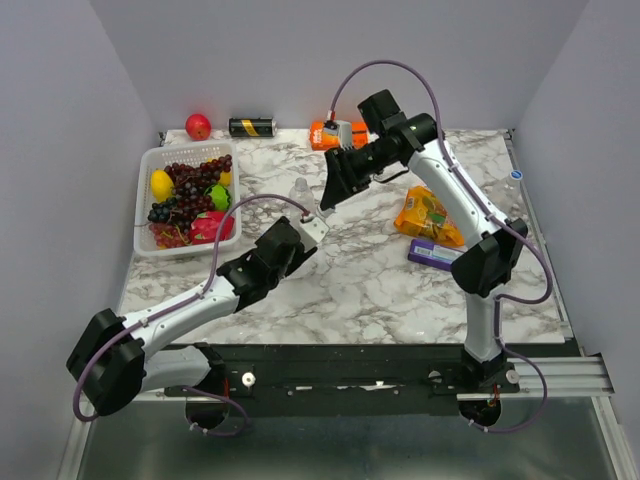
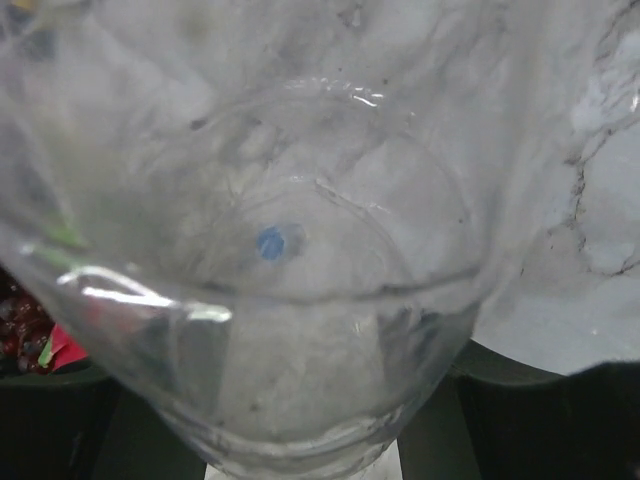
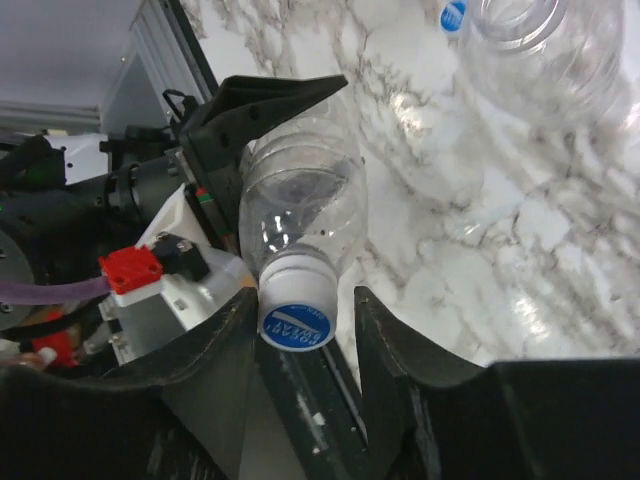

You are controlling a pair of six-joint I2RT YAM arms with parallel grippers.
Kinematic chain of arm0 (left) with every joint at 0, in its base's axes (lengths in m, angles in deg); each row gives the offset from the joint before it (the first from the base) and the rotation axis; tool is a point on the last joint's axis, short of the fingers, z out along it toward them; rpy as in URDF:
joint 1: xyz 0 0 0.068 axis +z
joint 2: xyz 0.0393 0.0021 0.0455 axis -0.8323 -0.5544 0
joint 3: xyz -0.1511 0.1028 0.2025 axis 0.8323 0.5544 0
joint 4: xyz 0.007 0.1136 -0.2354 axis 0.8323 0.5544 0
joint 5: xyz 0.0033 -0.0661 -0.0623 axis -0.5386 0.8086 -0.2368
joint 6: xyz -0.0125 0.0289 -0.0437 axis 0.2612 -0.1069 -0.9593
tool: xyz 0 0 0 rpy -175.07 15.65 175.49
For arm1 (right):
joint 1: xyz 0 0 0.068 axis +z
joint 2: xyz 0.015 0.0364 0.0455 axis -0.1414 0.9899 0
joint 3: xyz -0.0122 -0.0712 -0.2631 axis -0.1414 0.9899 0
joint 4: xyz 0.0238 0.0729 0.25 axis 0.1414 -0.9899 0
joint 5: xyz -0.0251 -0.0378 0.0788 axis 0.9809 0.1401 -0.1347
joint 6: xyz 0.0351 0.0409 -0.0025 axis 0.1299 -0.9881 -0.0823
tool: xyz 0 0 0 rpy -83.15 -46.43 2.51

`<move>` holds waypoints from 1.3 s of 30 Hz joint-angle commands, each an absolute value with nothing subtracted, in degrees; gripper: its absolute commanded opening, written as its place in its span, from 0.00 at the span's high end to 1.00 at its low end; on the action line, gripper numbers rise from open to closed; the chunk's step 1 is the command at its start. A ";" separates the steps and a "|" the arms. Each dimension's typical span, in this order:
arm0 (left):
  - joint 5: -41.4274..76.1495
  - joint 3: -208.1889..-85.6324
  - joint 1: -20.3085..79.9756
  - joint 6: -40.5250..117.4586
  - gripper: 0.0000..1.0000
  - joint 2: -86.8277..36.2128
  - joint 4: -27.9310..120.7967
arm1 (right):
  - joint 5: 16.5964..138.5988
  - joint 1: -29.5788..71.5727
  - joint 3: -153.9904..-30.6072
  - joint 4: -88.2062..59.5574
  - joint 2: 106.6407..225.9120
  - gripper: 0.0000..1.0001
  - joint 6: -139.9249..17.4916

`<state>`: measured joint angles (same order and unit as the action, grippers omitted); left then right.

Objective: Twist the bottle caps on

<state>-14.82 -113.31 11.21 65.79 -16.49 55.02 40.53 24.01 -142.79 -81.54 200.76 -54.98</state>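
My left gripper (image 1: pixel 305 232) is shut on a clear bottle (image 3: pixel 300 200). The bottle's body fills the left wrist view (image 2: pixel 300 330), between the dark fingers (image 2: pixel 520 410). A white cap with a blue top (image 3: pixel 296 308) sits on the bottle's neck. My right gripper (image 1: pixel 330 200) is open around this cap (image 3: pixel 305 295). Its left finger touches the cap and its right finger stands apart from it. A second clear bottle (image 1: pixel 300 190) stands just behind; it also shows in the right wrist view (image 3: pixel 530 40) with a loose blue cap (image 3: pixel 453 14) beside it. A blue cap (image 2: pixel 270 243) shows through the held bottle.
A white basket (image 1: pixel 150 160) of fruit stands at the back left. A red apple (image 1: pixel 198 126), a black-and-gold can (image 1: pixel 252 127) and an orange packet (image 1: pixel 335 133) lie along the back edge. A yellow snack bag (image 1: pixel 428 215) and a purple pack (image 1: pixel 432 252) lie at the right.
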 commanded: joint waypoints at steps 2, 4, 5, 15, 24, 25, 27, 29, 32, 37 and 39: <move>-6.48 -117.11 12.03 64.28 1.00 -14.41 51.87 | 36.81 20.27 -156.94 -83.88 198.60 0.33 -48.53; 2.53 -116.93 13.17 65.59 1.00 -14.24 54.76 | 35.76 18.50 -155.02 -82.73 194.73 0.31 -42.91; 4.77 -116.93 13.35 66.56 1.00 -14.15 55.56 | 34.80 18.24 -149.70 -82.29 192.53 0.31 -39.58; 28.17 -120.62 15.81 87.65 1.00 -11.43 66.99 | 34.60 21.13 -105.63 -72.89 158.77 0.33 15.00; 30.98 -121.50 15.82 94.26 1.00 -11.60 68.75 | 36.28 25.52 -107.45 -78.32 160.16 0.34 35.22; 31.16 -121.67 15.82 93.82 1.00 -11.60 68.66 | 36.28 26.05 -107.72 -79.63 160.43 0.34 37.07; 31.07 -121.59 15.82 93.20 1.00 -11.51 68.31 | 36.28 27.37 -108.60 -85.08 160.87 0.34 43.81; 30.81 -121.50 15.82 92.33 1.00 -11.60 67.79 | 36.63 28.25 -108.51 -89.03 160.78 0.34 47.53; 30.98 -121.32 15.82 91.36 1.00 -11.60 67.08 | 37.07 29.75 -106.15 -88.79 159.38 0.34 50.36; 31.07 -121.41 15.73 90.65 1.00 -11.86 65.85 | 37.08 30.98 -104.12 -83.09 159.29 0.35 46.33; 31.25 -121.50 15.73 90.65 1.00 -12.13 65.94 | 36.81 31.33 -104.29 -80.53 159.99 0.36 44.31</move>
